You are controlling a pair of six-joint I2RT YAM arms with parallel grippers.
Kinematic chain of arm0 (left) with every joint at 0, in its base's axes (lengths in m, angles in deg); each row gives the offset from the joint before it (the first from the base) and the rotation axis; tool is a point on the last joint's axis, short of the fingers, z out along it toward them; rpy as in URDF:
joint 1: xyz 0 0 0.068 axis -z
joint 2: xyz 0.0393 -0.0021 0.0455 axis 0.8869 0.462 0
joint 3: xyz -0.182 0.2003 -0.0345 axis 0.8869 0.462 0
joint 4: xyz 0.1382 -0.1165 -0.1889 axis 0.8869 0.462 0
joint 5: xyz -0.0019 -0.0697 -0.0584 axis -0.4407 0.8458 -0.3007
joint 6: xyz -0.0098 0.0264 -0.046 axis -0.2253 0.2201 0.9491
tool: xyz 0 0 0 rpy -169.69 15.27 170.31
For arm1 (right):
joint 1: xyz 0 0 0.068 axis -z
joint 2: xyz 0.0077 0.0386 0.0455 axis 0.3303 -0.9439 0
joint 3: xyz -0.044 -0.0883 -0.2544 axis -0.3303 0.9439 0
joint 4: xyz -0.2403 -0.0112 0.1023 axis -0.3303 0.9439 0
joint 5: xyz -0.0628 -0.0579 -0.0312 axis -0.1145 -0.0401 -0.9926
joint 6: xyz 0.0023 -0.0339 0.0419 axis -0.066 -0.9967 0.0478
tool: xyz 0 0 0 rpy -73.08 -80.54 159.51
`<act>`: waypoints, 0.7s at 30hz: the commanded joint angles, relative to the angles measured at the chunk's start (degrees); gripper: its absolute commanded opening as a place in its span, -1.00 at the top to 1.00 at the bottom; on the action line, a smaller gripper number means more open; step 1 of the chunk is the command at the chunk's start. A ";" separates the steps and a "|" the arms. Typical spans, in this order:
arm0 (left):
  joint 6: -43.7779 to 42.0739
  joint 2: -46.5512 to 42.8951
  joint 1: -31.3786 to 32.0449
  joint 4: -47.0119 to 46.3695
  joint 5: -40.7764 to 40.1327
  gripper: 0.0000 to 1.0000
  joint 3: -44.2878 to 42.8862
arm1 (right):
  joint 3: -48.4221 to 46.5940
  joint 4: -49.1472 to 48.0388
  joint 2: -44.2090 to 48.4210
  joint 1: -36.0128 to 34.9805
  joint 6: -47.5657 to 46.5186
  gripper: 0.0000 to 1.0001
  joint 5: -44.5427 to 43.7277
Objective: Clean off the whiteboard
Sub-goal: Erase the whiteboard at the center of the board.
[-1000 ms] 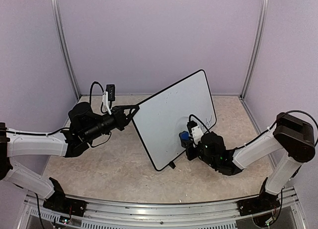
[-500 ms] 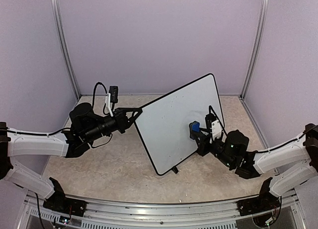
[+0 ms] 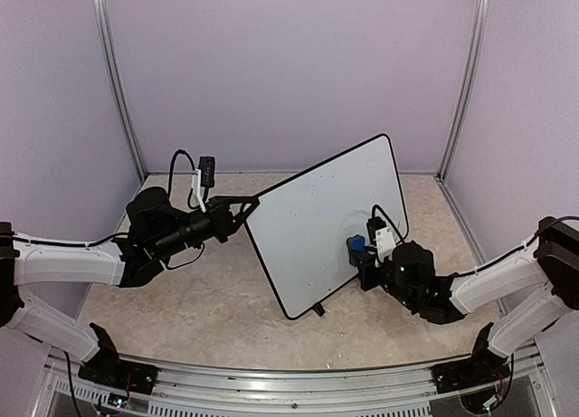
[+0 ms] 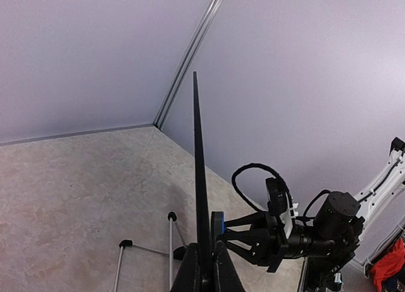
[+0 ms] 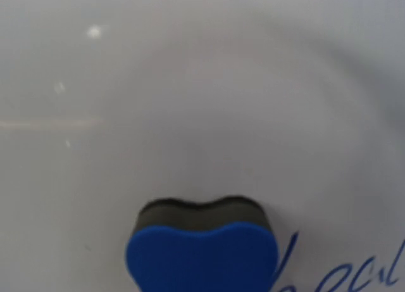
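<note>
Lab booth (lilac walls (image 3: 289,64), aluminium posts (image 3: 115,73))

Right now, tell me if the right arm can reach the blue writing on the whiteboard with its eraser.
Probably yes: the right gripper holds the eraser at the face of the whiteboard, and the blue writing lies just beside it, with nothing between.

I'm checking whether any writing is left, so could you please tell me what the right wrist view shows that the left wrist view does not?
Only the right wrist view shows the face of the whiteboard, with blue handwriting at lower right. Only the left wrist view shows the stand feet, the left gripper clamped on the board's edge and the right gripper. Both show the whiteboard and the eraser against it.
</note>
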 commanded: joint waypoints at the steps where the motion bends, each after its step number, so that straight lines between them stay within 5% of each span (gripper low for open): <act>1: -1.67 1.49 1.61 6.89 5.91 1.00 2.19 | -4.20 5.56 -6.07 -0.49 6.22 0.55 -3.40; 10: -1.85 1.46 1.52 7.09 5.84 1.00 2.20 | -9.76 12.28 -12.43 1.97 8.26 0.53 -9.85; 21: -1.76 1.48 1.52 6.97 5.93 1.00 2.22 | -8.39 8.67 -11.31 7.60 4.71 0.54 -5.68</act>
